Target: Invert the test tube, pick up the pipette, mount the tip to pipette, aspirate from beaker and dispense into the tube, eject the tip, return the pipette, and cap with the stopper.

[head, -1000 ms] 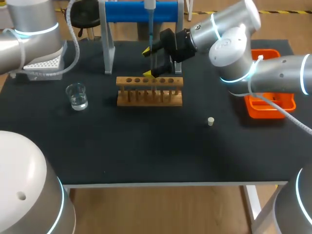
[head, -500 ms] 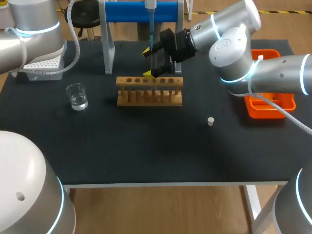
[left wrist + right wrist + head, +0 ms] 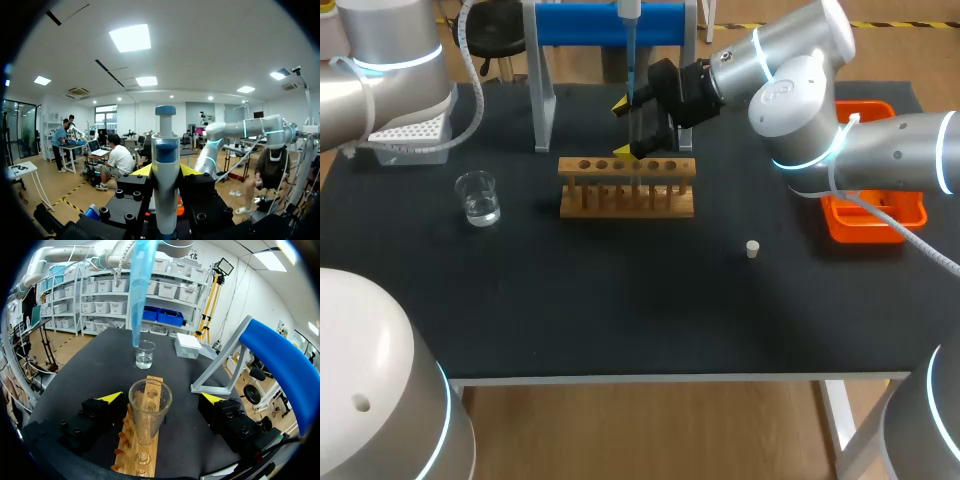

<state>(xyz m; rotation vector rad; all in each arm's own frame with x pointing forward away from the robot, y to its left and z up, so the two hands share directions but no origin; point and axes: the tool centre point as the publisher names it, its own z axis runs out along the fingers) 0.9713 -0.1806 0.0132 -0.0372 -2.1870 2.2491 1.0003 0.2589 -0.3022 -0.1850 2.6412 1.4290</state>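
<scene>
1. Left claw (image 3: 166, 171) is closed on the pipette (image 3: 165, 150), gripping its thick body from both sides. It holds the pipette straight up, high over the table (image 3: 620, 300).
2. Far to the left on the table sits the white tip box (image 3: 410, 135). Near it is the little glass beaker (image 3: 478, 197) with some water in it.
3. In the middle stands the wooden rack (image 3: 627, 200). The test tube (image 3: 149, 420) stands in it, mouth up. The thin end of the pipette hangs in the air ahead of the right claw (image 3: 161, 397), higher than the test tube's mouth.
4. The right claw is wide open around the test tube. Its yellow tips (image 3: 111, 396) sit on either side with a gap, so it holds nothing.
5. I think the test tube is thin glass: light, smooth and easy to break. A soft squeeze on its upper part, just under the rim, looks best.
6. To the right lies the small stopper (image 3: 752, 249), alone on the table. It looks light; grab its sides.
7. Farthest right is the orange tray (image 3: 875, 235).
</scene>
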